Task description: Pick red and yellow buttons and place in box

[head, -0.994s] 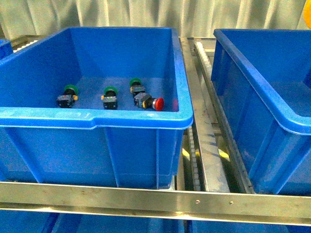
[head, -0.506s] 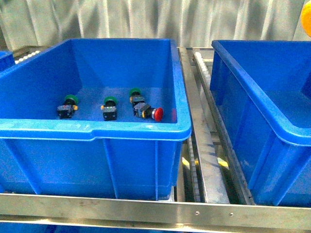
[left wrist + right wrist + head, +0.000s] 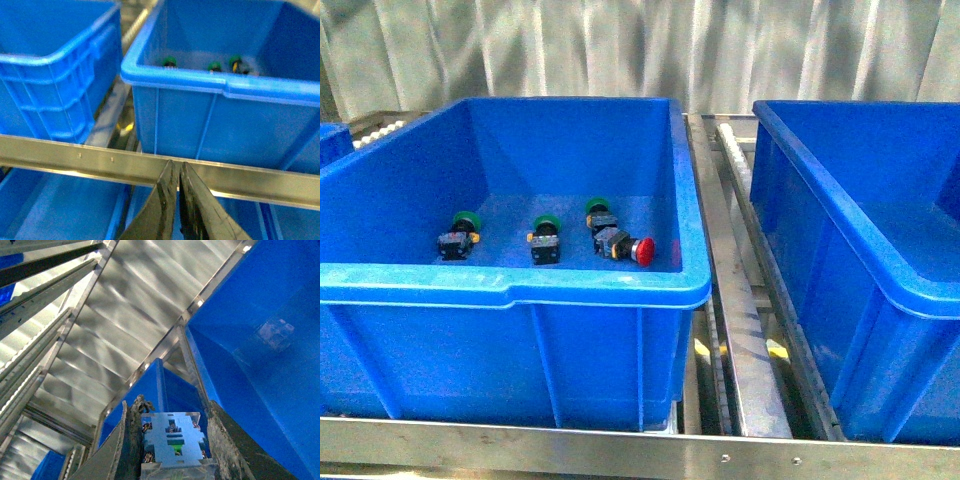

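Red-cap button (image 3: 633, 249) on side, blk body; left gripper (image 3: 175, 172) together, right gripper (image 3: 172, 440) clamping button body.

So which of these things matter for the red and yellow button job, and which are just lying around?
Job: red button; switch clamped in right gripper, cap hidden; blue box on the right, probably the target.
Lying about: three green buttons; metal rail.

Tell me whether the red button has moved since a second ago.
No. The red button keeps its place beside the nearest green button in the bin; the whole view shifted together, so the camera moved.
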`<state>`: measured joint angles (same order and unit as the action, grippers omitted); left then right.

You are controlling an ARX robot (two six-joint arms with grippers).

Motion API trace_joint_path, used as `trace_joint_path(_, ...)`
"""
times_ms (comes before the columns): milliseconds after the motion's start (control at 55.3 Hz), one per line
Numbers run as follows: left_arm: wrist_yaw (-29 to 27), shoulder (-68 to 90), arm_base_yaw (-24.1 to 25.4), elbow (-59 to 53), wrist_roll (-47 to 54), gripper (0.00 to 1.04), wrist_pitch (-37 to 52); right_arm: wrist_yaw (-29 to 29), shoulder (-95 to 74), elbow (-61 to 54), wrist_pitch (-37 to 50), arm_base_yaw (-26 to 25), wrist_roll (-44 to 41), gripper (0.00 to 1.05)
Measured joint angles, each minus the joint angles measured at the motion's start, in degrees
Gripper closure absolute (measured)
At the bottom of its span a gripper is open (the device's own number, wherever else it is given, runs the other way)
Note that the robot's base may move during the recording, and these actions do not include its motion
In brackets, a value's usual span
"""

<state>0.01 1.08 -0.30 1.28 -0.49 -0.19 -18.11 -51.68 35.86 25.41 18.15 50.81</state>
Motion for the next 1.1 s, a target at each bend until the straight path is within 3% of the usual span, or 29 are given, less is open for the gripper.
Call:
trace_joint_path(217, -0.04, -0.24, 0.0, 0.0, -0.02, 1.01, 0.09, -0.07, 0.79, 0.0, -0.81, 0.24, -1.38, 0.75)
trace_joint_path(560, -0.02, -0.24, 0.02, 0.0, 0.02, 0.45, 0.07, 0.68, 1.16, -0.02, -1.07, -0.74, -4.55, 0.75)
trace_joint_path(651, -0.02, -0.24, 0.02, 0.0, 0.02, 0.22, 0.07, 1.05, 1.6, -0.07, -1.14, -1.44, -4.66, 0.75)
trace_joint_path(759, -0.02, -0.24, 0.02, 0.0, 0.09, 0.06, 0.07, 0.94, 2.08, -0.28, -1.14, -1.68, -4.72, 0.75)
trace_joint_path(1103, -0.2, -0.24, 0.02, 0.0, 0.13, 0.08, 0.07, 0.11, 2.54, -1.62, -1.01, -2.43, -3.56, 0.75)
